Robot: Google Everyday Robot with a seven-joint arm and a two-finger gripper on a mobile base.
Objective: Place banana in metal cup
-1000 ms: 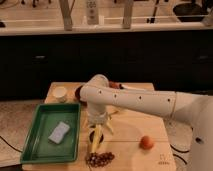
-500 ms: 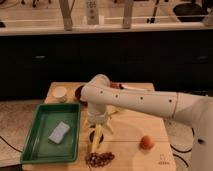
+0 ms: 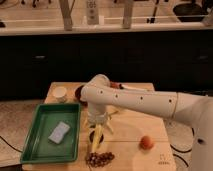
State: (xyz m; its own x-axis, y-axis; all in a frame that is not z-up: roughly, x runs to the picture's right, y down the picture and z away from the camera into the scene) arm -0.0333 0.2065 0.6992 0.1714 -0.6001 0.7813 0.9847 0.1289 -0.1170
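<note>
**Banana [image 3: 96,142] may miss the narrow mouth**

The banana stands nearly on end directly under the gripper [image 3: 98,126], near the front of the table [image 3: 127,132], just behind the grapes [image 3: 99,158]. The gripper is open and does not have hold of it. The metal cup [image 3: 91,134] seems to be the dark round shape at the banana's left side. If the banana is slightly off line, it could tip the cup or fall among the grapes.

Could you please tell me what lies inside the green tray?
Only a pale block lies in the tray, nothing hidden. The gripper is beside it, at the banana.
</note>
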